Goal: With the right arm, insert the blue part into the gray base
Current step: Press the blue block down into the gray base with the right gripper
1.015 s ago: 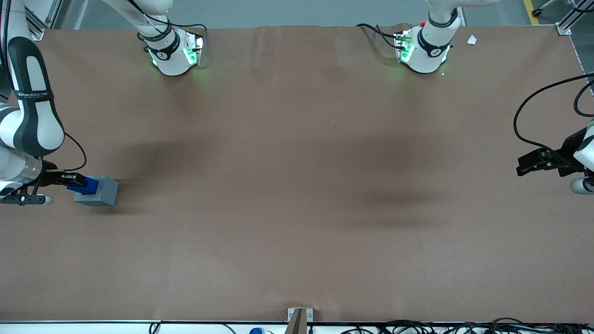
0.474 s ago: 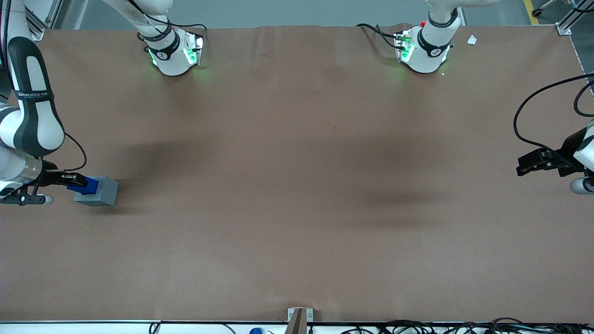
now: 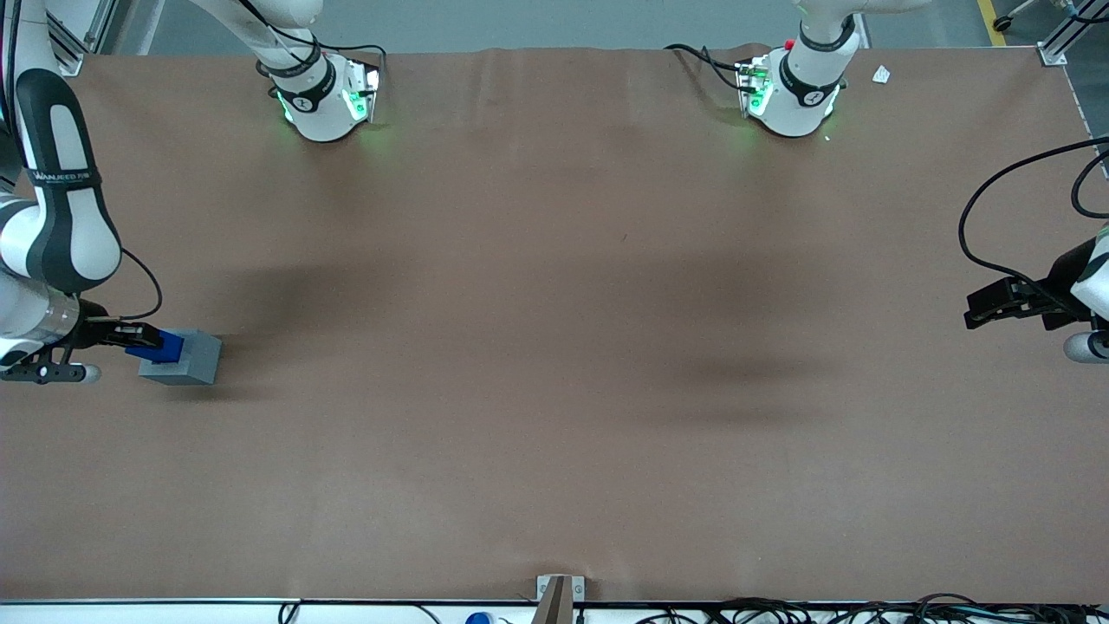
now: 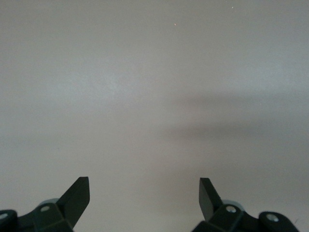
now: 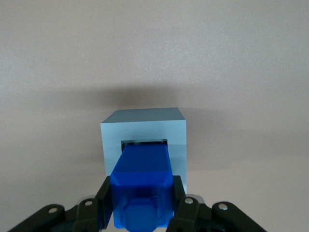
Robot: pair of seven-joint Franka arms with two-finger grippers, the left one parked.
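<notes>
Where the right arm (image 3: pixel 54 217) reaches down at the working arm's end of the worktop (image 3: pixel 554 390), its end effector (image 3: pixel 130 340) is closed around the blue part (image 3: pixel 160 347), one black finger pressed against each side of the block. Seen from the right wrist view, the end effector (image 5: pixel 142 205) grips the blue part (image 5: pixel 143 183) near its upper end, where a raised stub faces the camera. The part's lower end sits within the square recess in the top face of the gray base (image 5: pixel 144 128) — how deep it reaches cannot be told, since the part itself hides the recess floor. A thin dark gap shows along one edge of the recess, between the part and the base wall. Most of the part's length is above the base's top face. In the front view the gray base (image 3: pixel 192 359) rests flat on the brown worktop, close to the table's edge at the working arm's end, with the blue part projecting from its top toward the end effector. The base is square to the part — no tilt is evident in either view. A soft shadow lies on the worktop beside the base.
</notes>
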